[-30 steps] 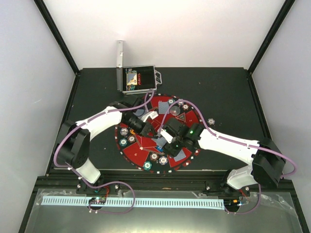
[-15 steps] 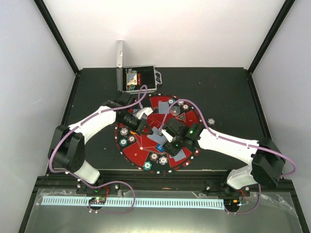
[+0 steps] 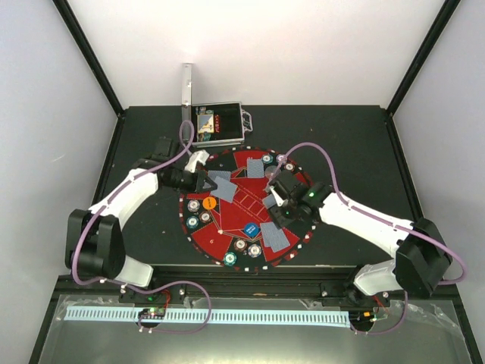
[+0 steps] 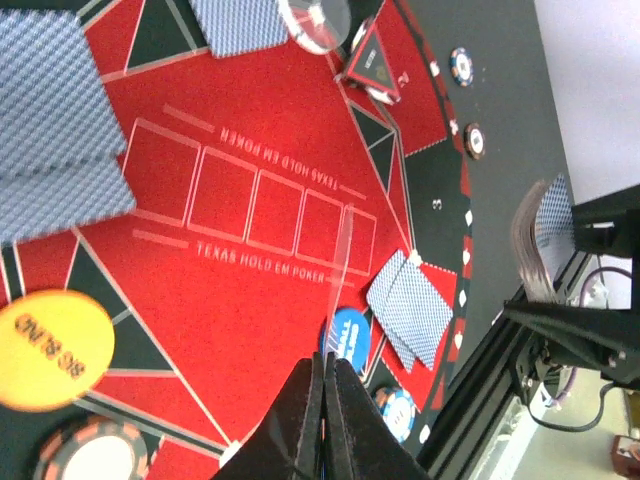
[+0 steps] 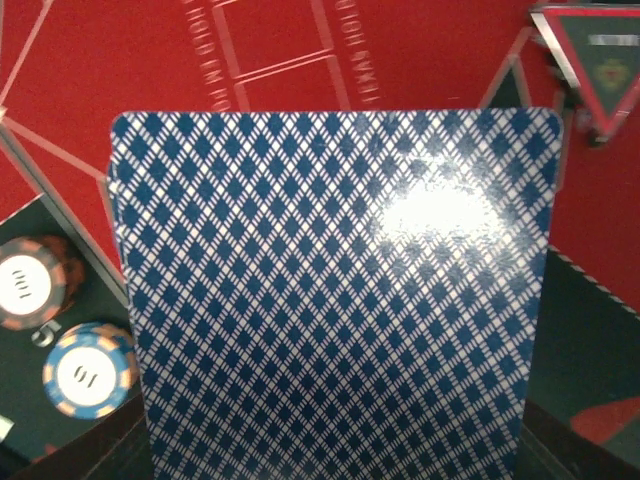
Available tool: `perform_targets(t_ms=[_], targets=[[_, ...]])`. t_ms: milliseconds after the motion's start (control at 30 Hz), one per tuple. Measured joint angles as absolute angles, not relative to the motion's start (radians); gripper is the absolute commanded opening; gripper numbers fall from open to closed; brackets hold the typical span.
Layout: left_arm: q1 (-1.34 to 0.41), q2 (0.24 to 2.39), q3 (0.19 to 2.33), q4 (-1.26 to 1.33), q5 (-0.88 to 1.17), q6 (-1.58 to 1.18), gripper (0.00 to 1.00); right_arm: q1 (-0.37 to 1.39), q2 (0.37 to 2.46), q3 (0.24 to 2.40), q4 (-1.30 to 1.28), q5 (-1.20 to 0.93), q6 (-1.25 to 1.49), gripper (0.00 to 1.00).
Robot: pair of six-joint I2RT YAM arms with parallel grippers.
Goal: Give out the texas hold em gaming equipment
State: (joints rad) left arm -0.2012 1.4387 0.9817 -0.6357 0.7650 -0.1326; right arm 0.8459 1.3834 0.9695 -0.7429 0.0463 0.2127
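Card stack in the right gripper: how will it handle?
Likely slippery: the card stack shows a glossy glare, so cards may slide over each other. Its left edges look slightly staggered, so it probably fans easily. It looks thick, so probably heavier and stiffer than a single card.

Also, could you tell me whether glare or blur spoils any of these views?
Right wrist: a white glare patch sits on the held cards, which fill most of the frame. Left wrist: the wall at upper right is blown out; the left pincer is dark and soft, its card a thin edge-on sliver. Top external: even light, sharp, no glare.
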Motion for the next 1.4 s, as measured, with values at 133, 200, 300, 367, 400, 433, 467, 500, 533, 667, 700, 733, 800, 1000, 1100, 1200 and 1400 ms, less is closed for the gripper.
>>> perform_targets(t_ms=[133,200,300,367,400,433,467,500,533,667,700,733,800,1000,1100,1200,1400], targets=[[-0.216,1.534,1.092,-0.643,0.770,-0.075,0.02,0.757,1.370,0.970,-0.745,0.056,0.215,0.62],[-0.225,1.619,1.187,-0.662,0.767,-0.024,0.02,0.714,1.363,0.970,-0.747,0.062,0.215,0.61],[-0.241,1.759,1.333,-0.689,0.764,0.060,0.02,0.669,1.353,0.970,-0.748,0.070,0.215,0.62],[-0.261,1.843,1.415,-0.717,0.757,0.126,0.02,0.659,1.350,0.970,-0.748,0.070,0.215,0.62],[-0.276,1.886,1.464,-0.752,0.751,0.160,0.02,0.656,1.350,0.970,-0.748,0.069,0.215,0.62],[-0.290,1.922,1.505,-0.772,0.746,0.190,0.02,0.654,1.350,0.970,-0.748,0.068,0.216,0.62],[-0.307,1.965,1.560,-0.808,0.740,0.221,0.02,0.654,1.350,0.970,-0.748,0.067,0.216,0.62],[-0.325,2.010,1.623,-0.844,0.733,0.255,0.02,0.654,1.350,0.970,-0.748,0.065,0.216,0.62],[-0.332,2.031,1.694,-0.880,0.726,0.287,0.02,0.654,1.350,0.970,-0.747,0.064,0.216,0.62],[-0.382,2.185,1.887,-0.982,0.690,0.376,0.02,0.652,1.353,0.970,-0.746,0.052,0.216,0.62],[-0.390,2.212,1.928,-1.009,0.677,0.395,0.02,0.651,1.355,0.970,-0.745,0.050,0.216,0.62],[-0.395,2.236,1.961,-1.030,0.667,0.410,0.02,0.650,1.357,0.970,-0.744,0.048,0.216,0.62],[-0.401,2.288,2.028,-1.071,0.646,0.439,0.02,0.649,1.364,0.970,-0.741,0.043,0.216,0.62],[-0.408,2.384,2.120,-1.119,0.598,0.489,0.02,0.649,1.395,0.971,-0.739,0.029,0.216,0.62],[-0.408,2.405,2.145,-1.119,0.579,0.501,0.01,0.649,1.408,0.973,-0.739,0.022,0.216,0.62],[-0.411,2.434,2.191,-1.121,0.556,0.509,0.02,0.649,1.411,0.977,-0.738,0.019,0.216,0.62],[-0.417,2.491,2.232,-1.108,0.519,0.521,0.02,0.649,1.433,0.987,-0.732,0.012,0.215,0.62]])
